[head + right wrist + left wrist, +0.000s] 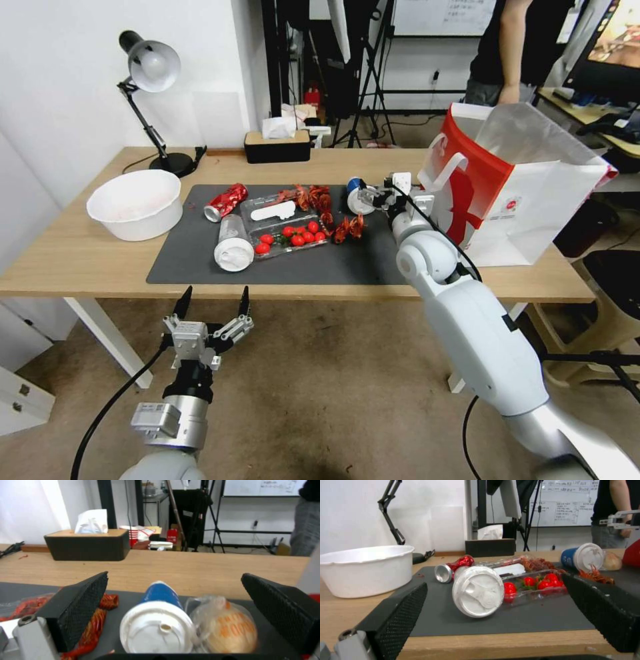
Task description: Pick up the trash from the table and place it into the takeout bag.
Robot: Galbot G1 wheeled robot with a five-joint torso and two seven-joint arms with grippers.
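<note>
Right gripper (173, 610) reaching over the far right part of the dark grey mat (200, 260), pads spread wide, straddling the blue white-lidded cup (159, 627) lying on its side and the small clear bag (225, 627) touching it, nothing clamped. Takeout bag (527, 200) standing upright just beside that arm at the table's right end, mouth open toward the ceiling, its far corner hanging a bit past the table (60, 260) edge. Not much wiggle room between arm and bag. Left gripper (212, 308) hanging off the near edge of the table, above tabletop height, fingers splayed and holding nothing, loads of open floor around it. Clear cup (476, 590) on its side close to the mat's near edge, white lid facing the left wrist camera. Crushed red can (225, 202) behind it, a clear tray (287, 227) with small red fruit mid-mat, red crayfish shells (349, 227) scattered just beside the tray. White round bowl (135, 203) sitting off the mat toward the left end. Bare wood strip along the far edge up to a tissue box (277, 145) and a desk lamp (150, 93).
</note>
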